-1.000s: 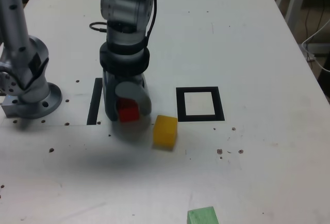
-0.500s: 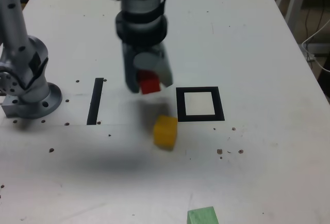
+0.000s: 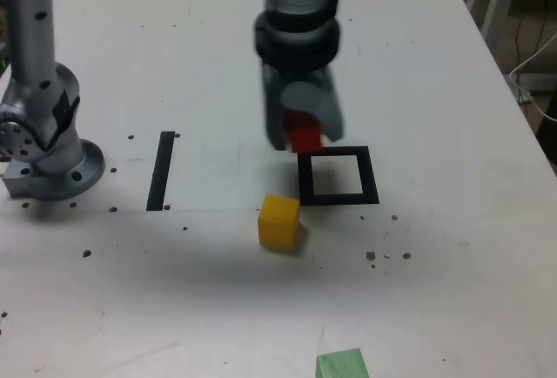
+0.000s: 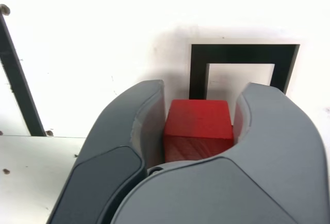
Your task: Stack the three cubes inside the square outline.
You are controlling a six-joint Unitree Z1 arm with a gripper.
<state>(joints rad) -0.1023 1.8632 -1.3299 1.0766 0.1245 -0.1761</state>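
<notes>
A Unitree Z1 arm's gripper point(image 3: 303, 134) carries the red cube point(image 3: 305, 139) above a white table point(image 3: 418, 64), its grey jaws closed tight against two opposite faces of the block, as the wrist view makes plain. The load hangs clear of the tabletop, just beside the near corner of the black square outline point(image 3: 338, 175) at the exterior view's left, and is not yet over its white centre. The yellow cube point(image 3: 279, 219) sits on the table just beside the outline's lower corner in that view, while the green cube point(image 3: 343, 365) lies well apart near the frame's bottom edge. A straight black strip point(image 3: 159, 169) marks the table nearer the arm's base point(image 3: 48, 160).

Placing this first block well appears to call for carrying it fully over the white centre, squaring its edges to the frame, lowering until it rests flat and only then letting go. A crooked base would likely spoil the two layers to come.
</notes>
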